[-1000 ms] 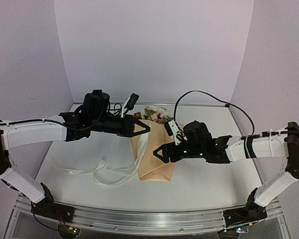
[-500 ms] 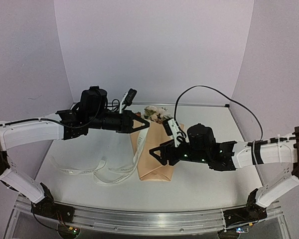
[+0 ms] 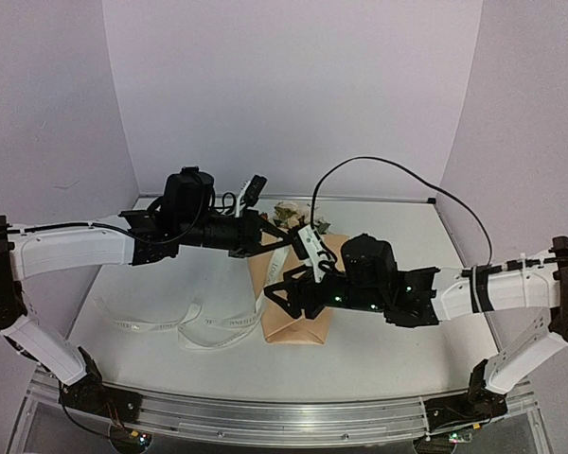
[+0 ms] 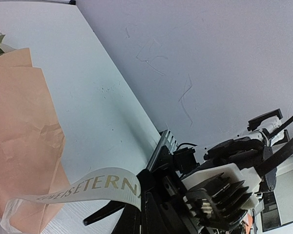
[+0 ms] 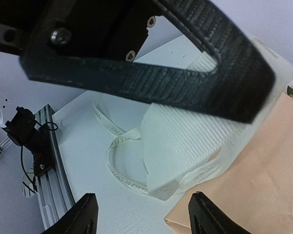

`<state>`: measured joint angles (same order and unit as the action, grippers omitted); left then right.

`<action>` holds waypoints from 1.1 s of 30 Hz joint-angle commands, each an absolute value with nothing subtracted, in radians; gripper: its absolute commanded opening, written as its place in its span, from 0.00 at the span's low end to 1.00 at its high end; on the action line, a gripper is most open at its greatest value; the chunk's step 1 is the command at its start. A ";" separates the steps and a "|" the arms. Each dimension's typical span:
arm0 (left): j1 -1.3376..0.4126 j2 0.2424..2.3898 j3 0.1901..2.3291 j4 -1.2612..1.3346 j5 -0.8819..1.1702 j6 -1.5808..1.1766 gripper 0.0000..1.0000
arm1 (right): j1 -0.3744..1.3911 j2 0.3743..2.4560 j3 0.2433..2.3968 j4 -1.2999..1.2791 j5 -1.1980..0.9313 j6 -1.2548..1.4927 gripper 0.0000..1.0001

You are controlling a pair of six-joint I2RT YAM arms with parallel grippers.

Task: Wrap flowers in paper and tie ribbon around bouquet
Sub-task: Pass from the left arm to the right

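One white table (image 3: 388, 352) | lilac walls (image 3: 293, 85) — ribbon (image 3: 222, 326) lying across it

The whole table (image 3: 398, 350) is being looked down on from above and behind the arm bases by the top external camera, which is being faced forward toward the back wall (image 3: 293, 95) from well away. The left wrist view is being taken low over the tabletop and strongly tilted, with the paper (image 4: 19, 126) and the ribbon (image 4: 88, 187) being seen close up. The right wrist view is being taken nearer still, aimed down across the ribbon. Ribbon and paper are being shared by all three views, while the rail (image 5: 49, 161) is being caught by the right wrist and top cameras.
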<state>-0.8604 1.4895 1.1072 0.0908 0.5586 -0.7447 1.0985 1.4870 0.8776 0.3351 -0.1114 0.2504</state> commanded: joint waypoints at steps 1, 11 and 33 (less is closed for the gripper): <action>-0.863 1.486 1.145 0.167 0.591 -0.770 0.00 | 1.102 1.575 0.979 0.361 -0.038 0.208 0.65; -0.848 1.460 1.098 0.137 0.485 -0.781 0.18 | 1.102 1.556 0.994 0.277 0.091 0.246 0.03; -0.636 1.115 0.683 -0.686 -0.149 -1.386 0.70 | 1.101 1.057 0.790 -0.678 0.315 0.165 0.00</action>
<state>-0.6490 1.1391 0.7183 -0.5400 -0.0522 -1.2313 1.0985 1.1096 0.8001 -0.5480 0.2040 0.1932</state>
